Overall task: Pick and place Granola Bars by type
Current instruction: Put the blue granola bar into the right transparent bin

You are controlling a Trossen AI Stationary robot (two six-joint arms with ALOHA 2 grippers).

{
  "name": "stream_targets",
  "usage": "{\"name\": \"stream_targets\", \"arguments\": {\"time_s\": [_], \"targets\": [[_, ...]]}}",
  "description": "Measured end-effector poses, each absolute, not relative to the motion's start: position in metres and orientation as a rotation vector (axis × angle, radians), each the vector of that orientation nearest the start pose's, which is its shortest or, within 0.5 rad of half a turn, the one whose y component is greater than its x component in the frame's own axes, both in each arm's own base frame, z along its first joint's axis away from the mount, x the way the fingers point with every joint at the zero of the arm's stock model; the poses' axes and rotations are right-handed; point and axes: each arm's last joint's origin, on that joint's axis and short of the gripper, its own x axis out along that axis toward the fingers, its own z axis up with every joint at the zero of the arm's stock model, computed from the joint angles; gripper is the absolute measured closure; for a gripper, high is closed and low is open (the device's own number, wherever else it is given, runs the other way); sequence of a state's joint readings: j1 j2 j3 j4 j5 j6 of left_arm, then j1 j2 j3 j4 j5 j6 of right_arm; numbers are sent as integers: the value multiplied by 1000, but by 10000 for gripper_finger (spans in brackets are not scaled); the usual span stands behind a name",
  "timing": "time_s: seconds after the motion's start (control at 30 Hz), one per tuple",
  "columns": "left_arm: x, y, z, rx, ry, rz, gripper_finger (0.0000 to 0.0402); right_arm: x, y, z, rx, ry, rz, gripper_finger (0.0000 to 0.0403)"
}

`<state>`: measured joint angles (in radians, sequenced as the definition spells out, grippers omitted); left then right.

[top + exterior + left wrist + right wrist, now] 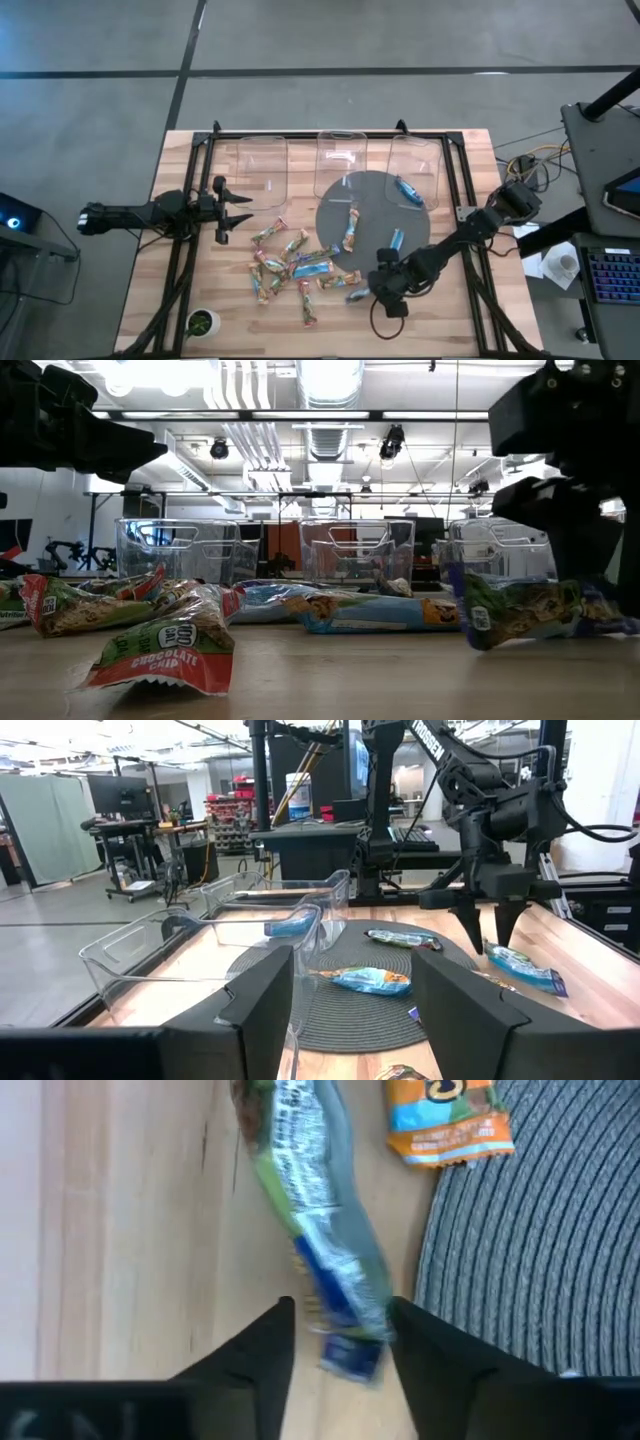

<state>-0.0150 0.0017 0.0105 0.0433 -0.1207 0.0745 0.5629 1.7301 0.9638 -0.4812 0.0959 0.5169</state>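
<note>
1. High view: you see the wooden table [450, 320] in the frame's centre, with three clear bins [262, 160] in a row along its upper edge and a round grey mat [372, 205] just below the middle and right bins. The Granola Bars [290, 268] lie mostly in a loose heap at lower centre, left of the mat. Two bars rest on the mat, and one blue bar [408, 190] lies in the rightmost bin. The right gripper [372, 293] sits low at lower centre, right beside a blue-green bar [357, 295] at the mat's lower edge. The left gripper [240, 210] waits at centre left, fingers spread apart, holding nothing. A small green plant in a white pot [203, 322] stands at lower left.

2. Low view: you see bars across the tabletop, a red one in the left foreground. At right, a green-ended bar [525, 610] lies under a dark gripper.

3. Left wrist view: your left fingers [262, 1000] stand wide apart. The right gripper [490, 925] points down over the bar [525, 965] at frame right.

4. Right wrist view: the right fingers [265, 1345] straddle the bar's [320, 1230] blue end, open, not yet clamped. An orange-ended bar [445, 1125] lies at the top, by the mat.
</note>
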Motion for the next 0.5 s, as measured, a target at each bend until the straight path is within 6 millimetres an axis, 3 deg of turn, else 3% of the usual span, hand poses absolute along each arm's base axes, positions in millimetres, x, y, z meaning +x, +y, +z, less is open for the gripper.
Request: {"name": "stream_targets", "arguments": {"time_s": [0.33, 0.5], "targets": [[97, 2, 171, 71, -48, 108, 216, 267, 158, 155, 91, 1248, 98, 380], [97, 2, 171, 71, -48, 108, 216, 262, 150, 185, 135, 1119, 1, 386]]}}
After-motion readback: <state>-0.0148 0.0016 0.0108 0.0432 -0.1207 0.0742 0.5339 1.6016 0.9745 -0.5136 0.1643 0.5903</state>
